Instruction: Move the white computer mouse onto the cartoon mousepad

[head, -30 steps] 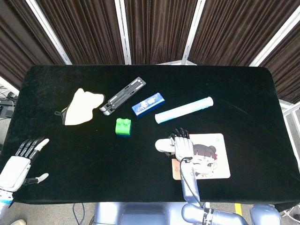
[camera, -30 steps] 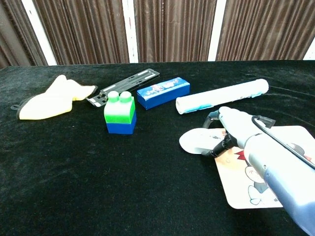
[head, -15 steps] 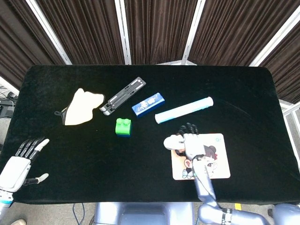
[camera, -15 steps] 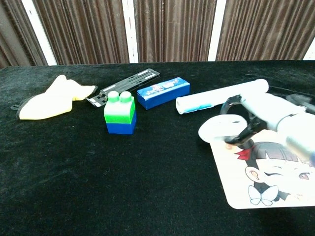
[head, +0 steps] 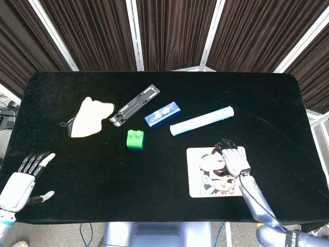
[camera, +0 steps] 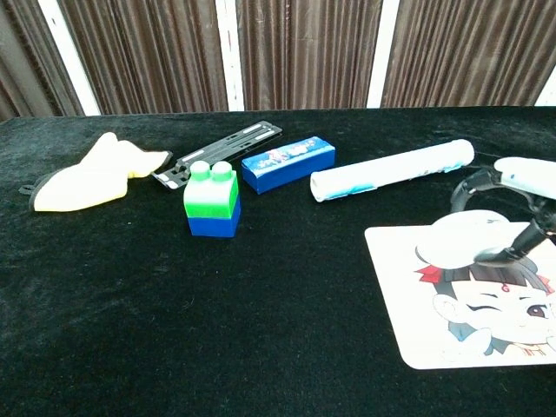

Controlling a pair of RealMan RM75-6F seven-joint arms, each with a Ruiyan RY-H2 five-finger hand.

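Observation:
The white mouse (head: 216, 160) (camera: 463, 238) is in the grip of my right hand (head: 235, 160) (camera: 524, 180), whose fingers curl around it from the right. It is over the upper part of the cartoon mousepad (head: 201, 181) (camera: 434, 323), which lies at the front right of the black table. Whether the mouse touches the pad I cannot tell. My left hand (head: 23, 178) hovers at the front left corner with its fingers spread and nothing in it; only the head view shows it.
Across the middle of the table lie a green-and-blue brick (head: 135, 139) (camera: 211, 202), a blue box (head: 162, 113) (camera: 287, 162), a white tube (head: 201, 121) (camera: 391, 170), a black bracket (head: 135, 105) and a cream cloth (head: 90, 116) (camera: 91, 181).
My right hand has carried the mouse to the right, from the bare cloth left of the mousepad to over the pad's upper part. The left hand stayed put.

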